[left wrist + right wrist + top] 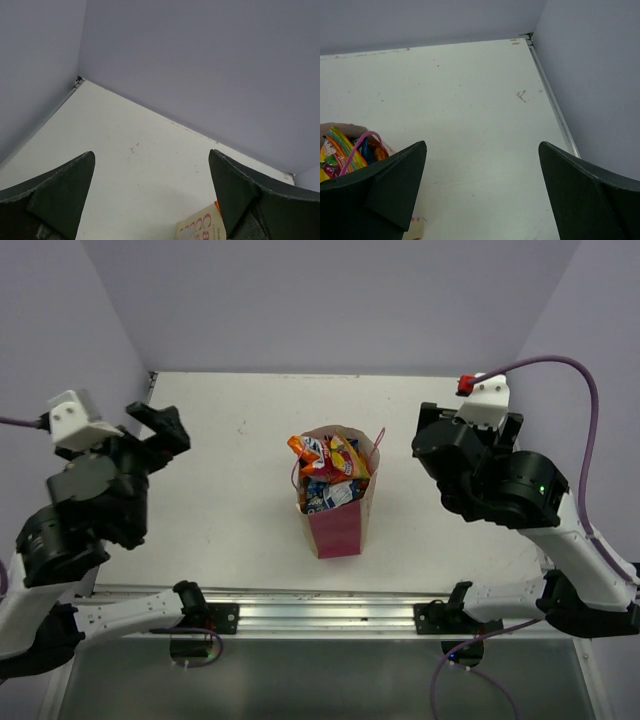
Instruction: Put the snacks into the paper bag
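The paper bag (340,525) stands upright in the middle of the table, magenta at its base. Several snacks (328,470) fill it: an orange packet (308,450), a yellow-red packet (346,456) and a blue-white packet (327,496) stick out of the top. My left gripper (163,427) is open and empty, well left of the bag. My right gripper (437,432) is open and empty, to the bag's right. The right wrist view shows the bag's mouth with snacks (337,150) and a pink handle (361,144) at lower left. The left wrist view shows a corner of the bag (202,227).
Lilac walls close the table on the left, back and right. A metal rail (320,615) runs along the near edge between the arm bases. The table's far right corner (525,37) shows in the right wrist view.
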You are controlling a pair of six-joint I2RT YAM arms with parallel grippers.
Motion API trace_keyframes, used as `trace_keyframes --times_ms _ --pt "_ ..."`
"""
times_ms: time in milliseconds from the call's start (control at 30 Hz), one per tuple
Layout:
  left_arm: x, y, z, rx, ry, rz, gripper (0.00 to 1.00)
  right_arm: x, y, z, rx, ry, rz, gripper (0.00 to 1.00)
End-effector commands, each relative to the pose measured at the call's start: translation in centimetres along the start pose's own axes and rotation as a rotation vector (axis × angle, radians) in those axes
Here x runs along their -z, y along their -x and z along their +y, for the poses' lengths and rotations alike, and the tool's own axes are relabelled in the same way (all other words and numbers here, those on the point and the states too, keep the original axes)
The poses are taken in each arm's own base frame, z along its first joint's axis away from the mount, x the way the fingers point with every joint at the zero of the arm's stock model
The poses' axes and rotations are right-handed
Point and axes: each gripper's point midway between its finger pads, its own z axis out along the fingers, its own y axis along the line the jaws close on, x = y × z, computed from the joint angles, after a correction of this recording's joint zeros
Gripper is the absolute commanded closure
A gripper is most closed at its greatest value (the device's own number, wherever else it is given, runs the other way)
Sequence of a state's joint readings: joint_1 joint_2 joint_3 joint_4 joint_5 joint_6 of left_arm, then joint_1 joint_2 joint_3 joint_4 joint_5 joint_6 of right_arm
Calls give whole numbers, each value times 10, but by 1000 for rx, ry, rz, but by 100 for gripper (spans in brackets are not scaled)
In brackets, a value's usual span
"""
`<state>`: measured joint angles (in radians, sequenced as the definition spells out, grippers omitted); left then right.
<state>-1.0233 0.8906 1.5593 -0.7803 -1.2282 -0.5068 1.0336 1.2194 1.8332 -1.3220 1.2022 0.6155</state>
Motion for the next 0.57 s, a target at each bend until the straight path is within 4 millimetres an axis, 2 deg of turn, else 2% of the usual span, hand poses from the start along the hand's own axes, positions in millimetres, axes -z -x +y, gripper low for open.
trace_keyframes --times_ms 0,33,133,300,433,533 --pt "3 14 20 -39 37 -27 0 4 -13 -45 156 -127 7 1" --pt "4 4 27 -123 53 6 0 4 -16 -44 147 -122 12 1" --pt "5 -15 28 -139 70 67 0 4 -22 -42 126 -110 27 1" --pt "10 -43 30 -48 25 122 0 4 -30 -41 122 -96 49 1" --pt "14 -39 35 -15 6 126 0 5 -38 -45 127 -90 60 1" --pt "11 -39 29 -65 2 130 0 6 -37 -50 109 -89 54 1"
